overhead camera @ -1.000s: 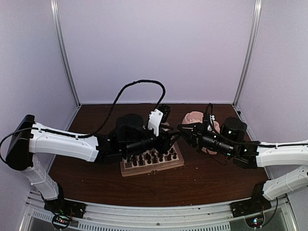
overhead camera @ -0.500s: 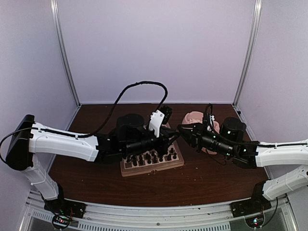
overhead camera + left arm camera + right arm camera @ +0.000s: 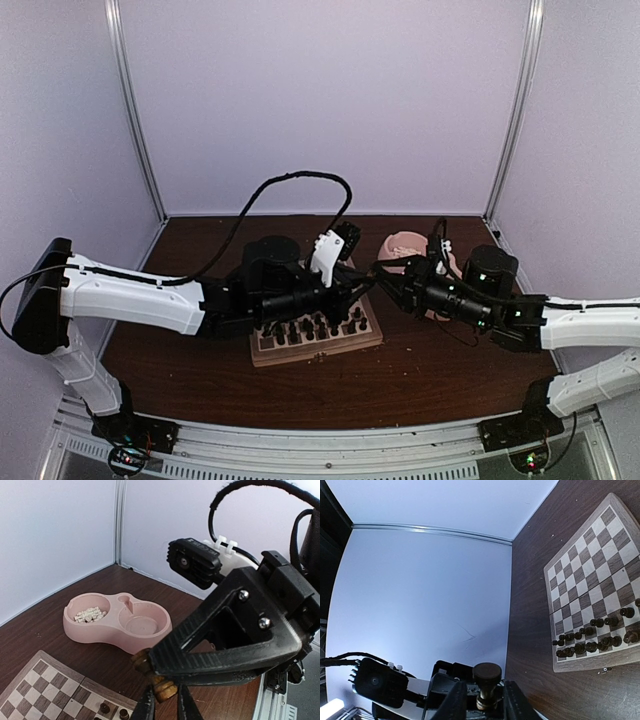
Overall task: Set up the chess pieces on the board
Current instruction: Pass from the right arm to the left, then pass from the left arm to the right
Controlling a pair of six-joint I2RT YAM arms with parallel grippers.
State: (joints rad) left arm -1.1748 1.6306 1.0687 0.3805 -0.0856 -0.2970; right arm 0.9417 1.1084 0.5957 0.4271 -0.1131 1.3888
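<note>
Brown turned wood in mid-air: one chess piece (image 3: 155, 680) is hanging near the right edge of the board (image 3: 270, 352), the left end effector (image 3: 165, 706) pinching it narrowly while the right end effector (image 3: 485, 700) is flanking it, grip impossible to judge. If either side is letting go early, the piece is risking a fall among the dark pieces (image 3: 580, 649) standing below.

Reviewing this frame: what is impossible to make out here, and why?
- Right wrist view: whether the right claw grips the held piece; contact is dark, at the bottom edge.
- Top view: that piece, hidden where the left claw meets the right.
- Left wrist view: most of the board, cut by the bottom edge.
- Same view: cream pieces in the pink bowl, too small to identify.
</note>
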